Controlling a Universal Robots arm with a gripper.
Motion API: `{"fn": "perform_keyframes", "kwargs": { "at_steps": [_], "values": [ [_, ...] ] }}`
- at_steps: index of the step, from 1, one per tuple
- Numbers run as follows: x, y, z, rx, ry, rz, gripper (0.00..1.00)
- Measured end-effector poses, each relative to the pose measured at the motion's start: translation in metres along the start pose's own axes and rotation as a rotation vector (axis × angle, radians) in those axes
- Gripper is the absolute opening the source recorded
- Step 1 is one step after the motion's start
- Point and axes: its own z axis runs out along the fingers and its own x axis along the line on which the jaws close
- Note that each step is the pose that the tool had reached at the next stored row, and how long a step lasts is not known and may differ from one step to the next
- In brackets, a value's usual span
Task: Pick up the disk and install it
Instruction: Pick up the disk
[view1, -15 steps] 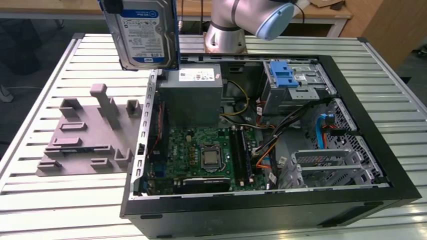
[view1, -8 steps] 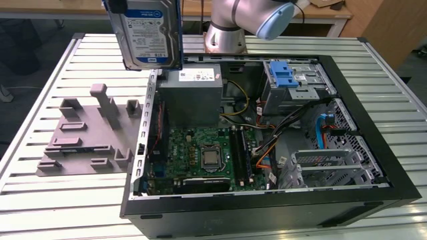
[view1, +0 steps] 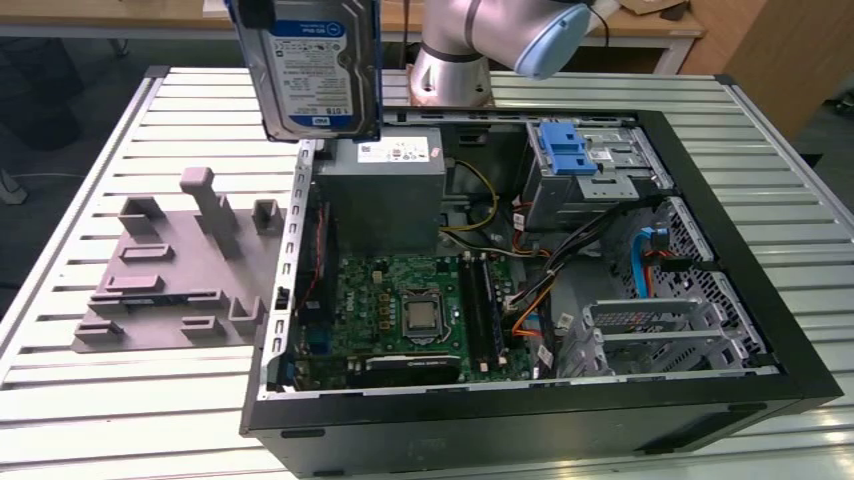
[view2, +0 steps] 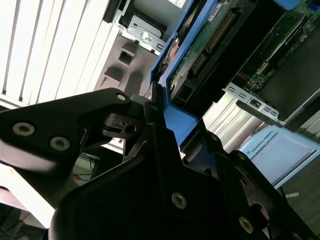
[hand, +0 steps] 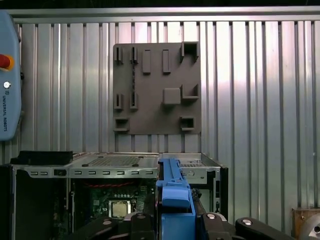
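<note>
- I see the disk (view1: 314, 65) hanging upright in the air at the top of the exterior view. It is above the far corner of the open computer case (view1: 534, 425), on the exterior view's left.
- Its silver face carries a white-and-blue label turned toward that camera, and a blue frame runs along its edges.
- In the second wrist view the disk (view2: 210, 40) shows a green circuit board on its other face. The gripper (view2: 177, 125) is clamped on the blue frame.
- In the first wrist view the disk (hand: 175, 195) appears edge-on as a blue strip. It looks clear of the case, though I can't be sure.
</note>
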Motion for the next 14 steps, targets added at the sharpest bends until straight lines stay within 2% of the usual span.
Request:
{"fn": "perform_keyframes", "kwargs": {
  "at_steps": [8, 10, 14],
  "values": [
    [0.0153, -0.0010, 0.0004, 0.0001, 0.0000, 0.000, 0.36],
    [0.0172, -0.0020, 0.0003, 0.0000, 0.0001, 0.000, 0.36],
    [0.0177, -0.0091, 0.0002, -0.0001, 0.0000, 0.000, 0.36]
  ]
}}
